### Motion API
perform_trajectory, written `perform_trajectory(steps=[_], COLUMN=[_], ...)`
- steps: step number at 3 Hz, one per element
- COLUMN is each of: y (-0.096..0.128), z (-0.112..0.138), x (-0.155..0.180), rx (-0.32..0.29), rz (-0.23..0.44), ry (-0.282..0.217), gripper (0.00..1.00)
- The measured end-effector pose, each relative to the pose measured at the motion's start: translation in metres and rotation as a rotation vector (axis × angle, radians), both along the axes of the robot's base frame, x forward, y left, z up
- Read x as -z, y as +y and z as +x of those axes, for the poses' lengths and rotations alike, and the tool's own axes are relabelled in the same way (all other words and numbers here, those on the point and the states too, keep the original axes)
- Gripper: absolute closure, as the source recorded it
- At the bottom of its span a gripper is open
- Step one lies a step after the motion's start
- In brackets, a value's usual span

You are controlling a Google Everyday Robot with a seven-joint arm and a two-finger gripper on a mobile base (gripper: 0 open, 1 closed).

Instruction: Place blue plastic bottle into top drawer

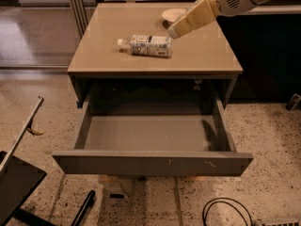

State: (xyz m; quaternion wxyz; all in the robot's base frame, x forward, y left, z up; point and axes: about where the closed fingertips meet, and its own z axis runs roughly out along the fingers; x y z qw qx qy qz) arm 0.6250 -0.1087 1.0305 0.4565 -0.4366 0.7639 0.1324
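Note:
The blue plastic bottle lies on its side on the tan table top, white cap pointing left. The top drawer is pulled fully open below the table, and its grey inside holds nothing. My gripper comes in from the upper right on a cream-coloured arm and hangs just above and to the right of the bottle's base, apart from it and holding nothing.
A round white bowl sits at the back of the table, partly behind the gripper. A dark cabinet stands to the right. A black cable and dark equipment lie on the speckled floor.

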Motion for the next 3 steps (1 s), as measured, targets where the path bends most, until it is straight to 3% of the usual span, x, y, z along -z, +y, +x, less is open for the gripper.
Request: perform_trajectory(steps=[3], y=[0.057], z=[0.147], x=[0.121], rx=[0.057], rz=[0.101], ry=[0.021], gripper=[0.00])
